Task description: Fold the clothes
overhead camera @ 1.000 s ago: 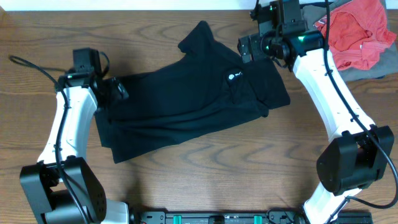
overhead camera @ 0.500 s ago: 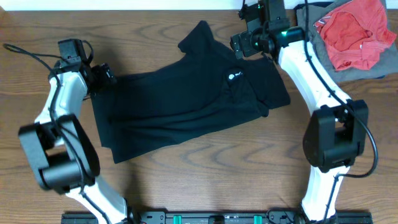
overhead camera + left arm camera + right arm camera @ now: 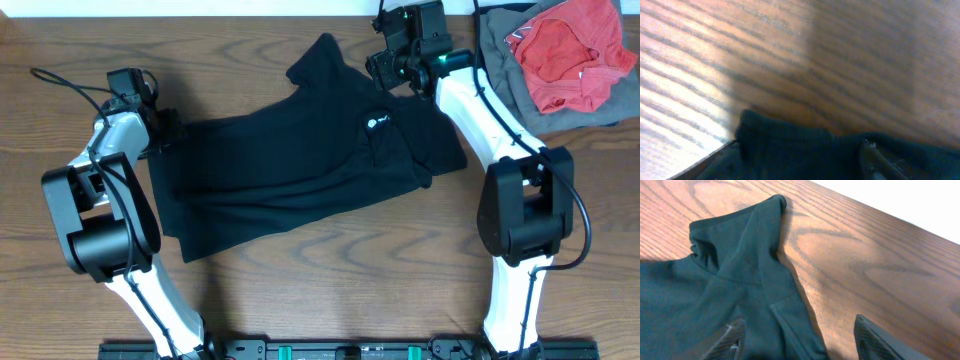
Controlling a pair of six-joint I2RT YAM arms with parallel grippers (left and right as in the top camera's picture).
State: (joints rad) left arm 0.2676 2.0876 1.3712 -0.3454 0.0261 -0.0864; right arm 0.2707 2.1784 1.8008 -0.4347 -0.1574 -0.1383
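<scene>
A black shirt [image 3: 300,160] lies spread across the middle of the wooden table, with a small white logo [image 3: 374,123] near its right side. My left gripper [image 3: 165,130] is open at the shirt's left edge. In the left wrist view the dark cloth [image 3: 790,147] lies between its spread fingers [image 3: 880,162]. My right gripper [image 3: 385,68] is open at the shirt's upper right. In the right wrist view its fingers [image 3: 880,340] straddle a hemmed edge of the shirt [image 3: 755,280], one over cloth and one over bare wood.
A red garment [image 3: 565,55] lies on a grey one [image 3: 500,40] at the table's far right corner. Bare wood [image 3: 330,290] shows in front of the shirt. A white surface borders the table's far edge [image 3: 900,200].
The left gripper has moved down to the shirt's left edge. The right gripper has moved left along the shirt's upper edge. The shirt has not moved.
</scene>
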